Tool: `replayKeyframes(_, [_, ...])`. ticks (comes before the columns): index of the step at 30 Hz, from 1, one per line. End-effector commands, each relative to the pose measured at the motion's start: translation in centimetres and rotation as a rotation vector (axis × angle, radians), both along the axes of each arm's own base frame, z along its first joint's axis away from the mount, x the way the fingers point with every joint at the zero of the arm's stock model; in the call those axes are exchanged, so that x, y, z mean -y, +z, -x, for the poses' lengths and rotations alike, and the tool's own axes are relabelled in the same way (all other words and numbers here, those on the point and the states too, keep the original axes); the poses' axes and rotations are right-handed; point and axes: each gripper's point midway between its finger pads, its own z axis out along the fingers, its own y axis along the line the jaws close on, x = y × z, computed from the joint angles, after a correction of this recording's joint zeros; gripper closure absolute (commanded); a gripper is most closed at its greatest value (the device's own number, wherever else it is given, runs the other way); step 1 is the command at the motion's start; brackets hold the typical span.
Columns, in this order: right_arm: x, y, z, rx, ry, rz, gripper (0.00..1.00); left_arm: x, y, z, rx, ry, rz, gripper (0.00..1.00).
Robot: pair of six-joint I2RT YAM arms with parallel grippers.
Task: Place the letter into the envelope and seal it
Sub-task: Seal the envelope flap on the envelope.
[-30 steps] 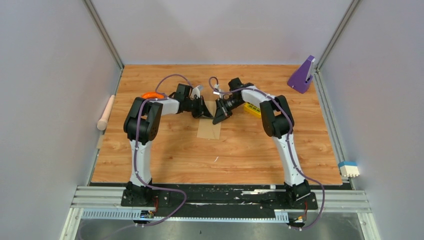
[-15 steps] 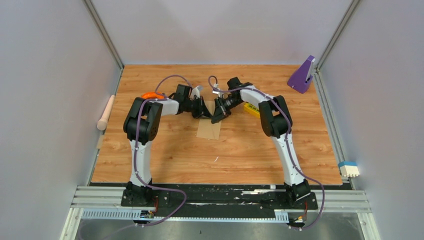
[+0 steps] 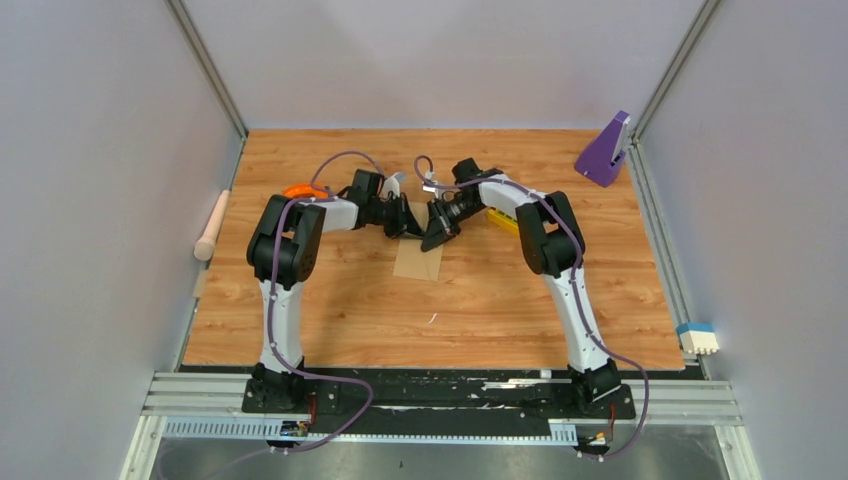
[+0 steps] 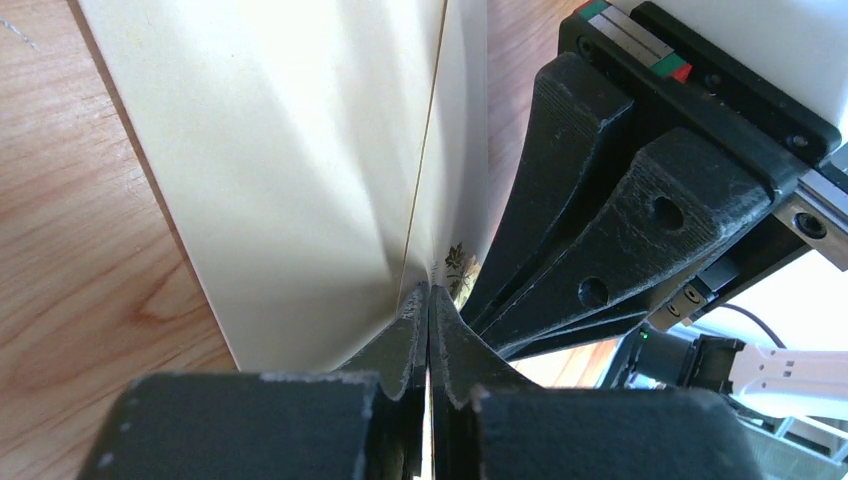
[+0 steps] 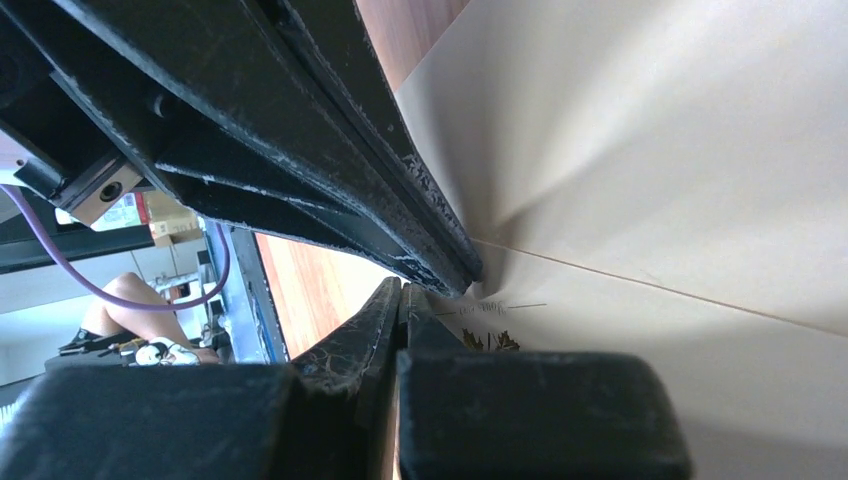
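The cream envelope (image 4: 300, 150) carries a straight flap line and a small leaf print, and it rises off the wooden table toward both grippers. My left gripper (image 4: 428, 300) is shut on the envelope by the leaf print. My right gripper (image 5: 403, 292) is shut on the same envelope, right beside the left fingers (image 5: 300, 150). In the top view the two grippers, left (image 3: 411, 228) and right (image 3: 434, 238), meet at the table's middle, over the middle of the envelope (image 3: 417, 264). From above the envelope is partly hidden under the grippers.
A yellow block (image 3: 505, 220) lies behind the right wrist and an orange object (image 3: 303, 190) behind the left arm. A purple stand (image 3: 604, 150) sits at the back right corner. A wooden rod (image 3: 211, 228) lies off the left edge, and a white-blue block (image 3: 698, 338) off the right.
My right gripper has edged a little left, closer to the left gripper. The left arm and the envelope have stayed put.
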Motion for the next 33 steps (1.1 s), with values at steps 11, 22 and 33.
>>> replayKeyframes(11, [1.7,-2.6,0.1,-0.016,-0.025,0.081,1.00,-2.2,-1.5,0.1,-0.035,0.062,-0.008,1.00])
replayKeyframes(22, [2.8,1.7,-3.9,0.040,-0.093,-0.020,1.00,-3.6,-3.8,1.0,-0.078,0.059,-0.125,1.00])
replayKeyframes(33, [1.8,4.0,-5.9,0.041,-0.097,-0.131,1.00,-2.3,-3.2,1.3,-0.043,0.017,-0.132,1.00])
